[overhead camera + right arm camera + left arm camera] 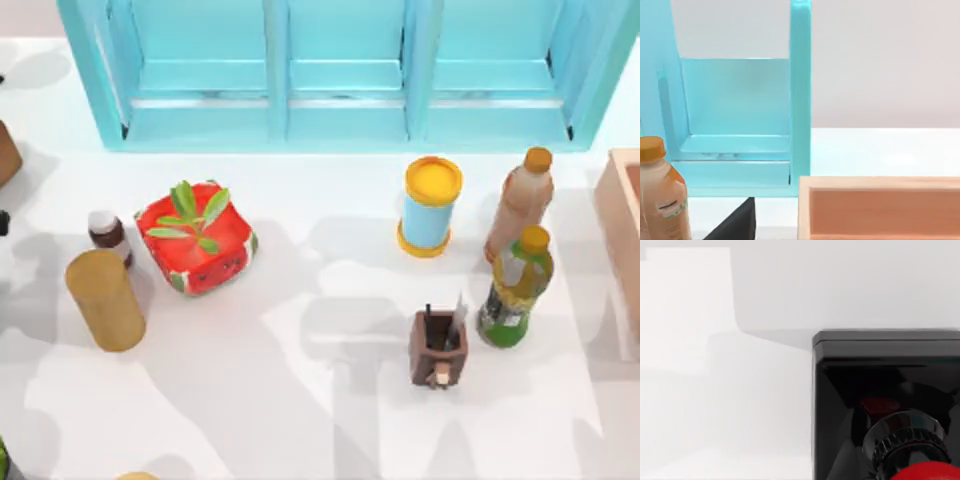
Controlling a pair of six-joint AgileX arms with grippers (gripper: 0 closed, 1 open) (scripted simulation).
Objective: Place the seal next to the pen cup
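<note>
One pen cup is seen in the top view, right of the table's centre; it is a brown square holder with dark and grey pens standing in it and a small tan ornament on its front. Two bottles stand to its right: a green one with a yellow cap just beside it, and a brown one with an orange cap farther back. One blue canister with a yellow lid stands behind the cup. On the left side are found one tan cylinder, one small brown white-capped bottle and one red watermelon-patterned planter with a green plant.

One turquoise shelf unit runs along the back edge, and one pale wooden box meets the right edge. A wide bare stretch of white table lies open between the planter and the pen cup and in front of both.

The seal is shown close up in the left wrist view, black block base and red knob, resting on white surface. Neither gripper's opening can be told.
</note>
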